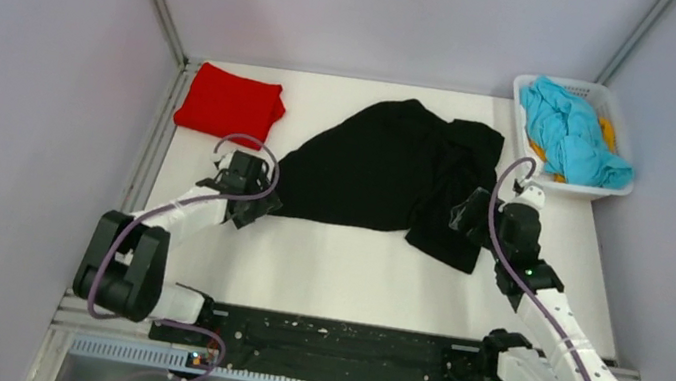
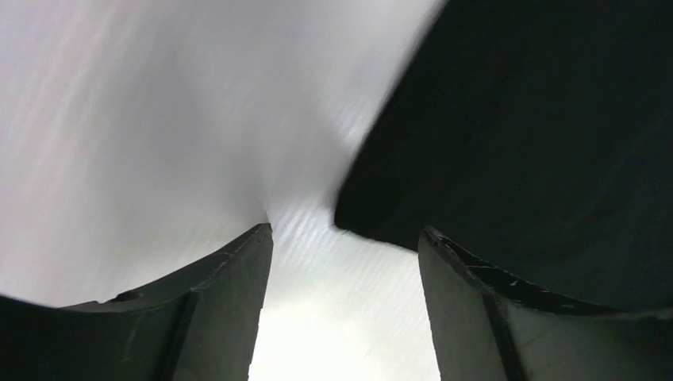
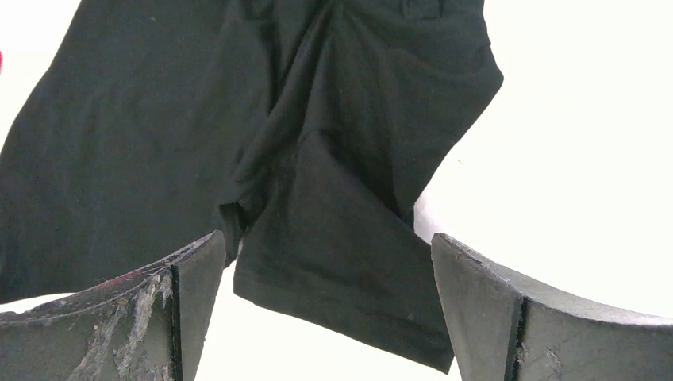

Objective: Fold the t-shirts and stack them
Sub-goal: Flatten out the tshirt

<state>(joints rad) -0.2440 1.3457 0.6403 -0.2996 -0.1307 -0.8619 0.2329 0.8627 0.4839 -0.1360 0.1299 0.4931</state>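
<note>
A black t-shirt (image 1: 387,173) lies spread and rumpled in the middle of the white table. A folded red t-shirt (image 1: 229,103) lies at the back left. My left gripper (image 1: 255,200) is open and empty at the black shirt's near left corner; that corner (image 2: 508,143) shows just beyond its jaws. My right gripper (image 1: 467,218) is open and empty over the shirt's right side. A black sleeve (image 3: 341,262) lies between its jaws, apart from both.
A white basket (image 1: 617,191) at the back right holds a crumpled blue t-shirt (image 1: 570,132) over something orange. Grey walls and metal posts ring the table. A black rail runs along the near edge between the arm bases.
</note>
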